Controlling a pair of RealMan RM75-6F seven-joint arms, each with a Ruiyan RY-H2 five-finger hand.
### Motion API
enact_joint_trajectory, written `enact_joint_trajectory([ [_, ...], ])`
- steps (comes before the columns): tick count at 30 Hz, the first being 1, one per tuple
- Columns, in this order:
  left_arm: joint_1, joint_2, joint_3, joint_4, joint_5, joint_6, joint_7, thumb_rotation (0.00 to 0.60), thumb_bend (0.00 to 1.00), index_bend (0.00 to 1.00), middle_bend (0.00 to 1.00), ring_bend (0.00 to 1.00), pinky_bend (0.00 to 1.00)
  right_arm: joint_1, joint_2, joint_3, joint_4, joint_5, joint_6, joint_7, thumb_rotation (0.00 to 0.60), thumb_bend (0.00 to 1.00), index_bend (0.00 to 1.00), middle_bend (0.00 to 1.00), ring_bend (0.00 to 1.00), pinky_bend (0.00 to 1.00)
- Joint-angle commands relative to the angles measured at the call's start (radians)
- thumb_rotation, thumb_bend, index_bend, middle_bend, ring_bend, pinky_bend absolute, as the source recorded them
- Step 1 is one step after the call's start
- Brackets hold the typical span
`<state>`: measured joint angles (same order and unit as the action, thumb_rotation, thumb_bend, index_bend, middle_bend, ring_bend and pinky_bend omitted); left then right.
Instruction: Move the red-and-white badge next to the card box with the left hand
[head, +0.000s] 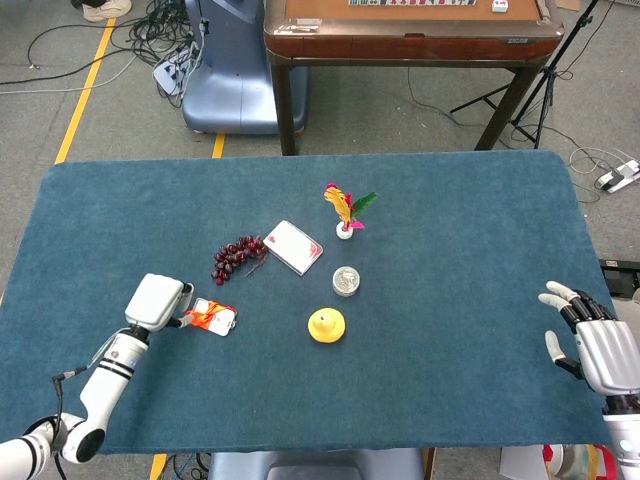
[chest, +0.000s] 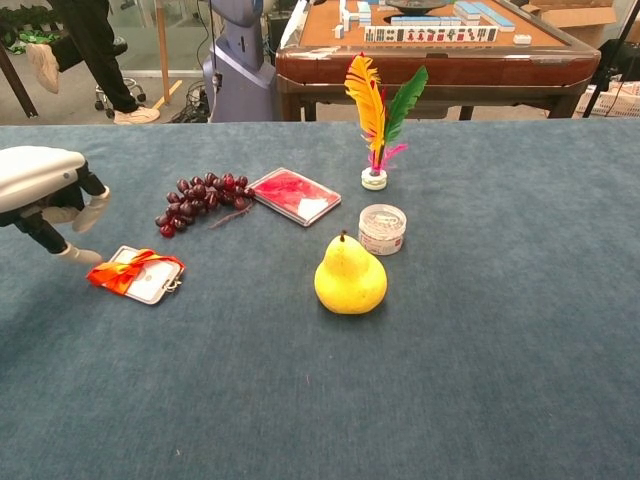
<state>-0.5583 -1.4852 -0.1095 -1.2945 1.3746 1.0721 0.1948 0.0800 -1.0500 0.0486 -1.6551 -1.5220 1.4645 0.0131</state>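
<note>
- The right hand (head: 588, 343) sits at the near right edge of the blue counter (head: 460, 260), its fingers (head: 557, 294) spread and holding nothing.
- The left hand (chest: 45, 190) hangs over the near left of the counter, fingers (chest: 78, 254) parted and pointing down, just left of the badge; whether a fingertip touches it cannot be told.
- The red-and-white badge (chest: 138, 274) lies flat on the counter beside that hand, its red ribbon bunched across the left end.
- A yellow pear (chest: 349, 277) stands upright near the middle, well right of the badge.
- A small round tin (chest: 382, 228) sits just beyond the pear.
- A bunch of dark grapes (chest: 201, 195) lies farther back than the badge.
- The card box (chest: 295, 195) lies flat just right of the grapes, well apart from the badge.
- A feather shuttlecock (chest: 377, 115) stands upright farthest back, right of the card box.
</note>
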Motion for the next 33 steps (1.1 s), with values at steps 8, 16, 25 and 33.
enact_joint_trajectory([
  [8, -0.027, -0.020, -0.005, 0.014, -0.011, -0.026, 0.016, 0.600, 0.00, 0.77, 1.00, 0.99, 1.00, 0.003, -0.001, 0.000, 0.002, 0.002, -0.006, 0.001, 0.600, 0.47, 0.27, 0.20, 0.16, 0.36],
  [16, -0.041, -0.035, -0.006, 0.006, -0.025, -0.042, 0.042, 0.600, 0.00, 0.77, 1.00, 0.99, 1.00, 0.000, 0.005, 0.001, 0.002, 0.000, 0.000, 0.012, 0.600, 0.47, 0.27, 0.20, 0.16, 0.36],
  [25, -0.055, -0.046, -0.014, -0.012, -0.043, -0.049, 0.063, 0.600, 0.00, 0.77, 1.00, 0.99, 1.00, 0.000, 0.008, 0.001, 0.002, 0.000, 0.001, 0.018, 0.600, 0.47, 0.27, 0.20, 0.16, 0.36],
  [33, -0.064, -0.050, -0.018, -0.024, -0.058, -0.051, 0.086, 0.600, 0.00, 0.77, 1.00, 0.99, 1.00, -0.001, 0.011, 0.001, 0.002, -0.001, 0.002, 0.022, 0.600, 0.47, 0.27, 0.20, 0.16, 0.36],
])
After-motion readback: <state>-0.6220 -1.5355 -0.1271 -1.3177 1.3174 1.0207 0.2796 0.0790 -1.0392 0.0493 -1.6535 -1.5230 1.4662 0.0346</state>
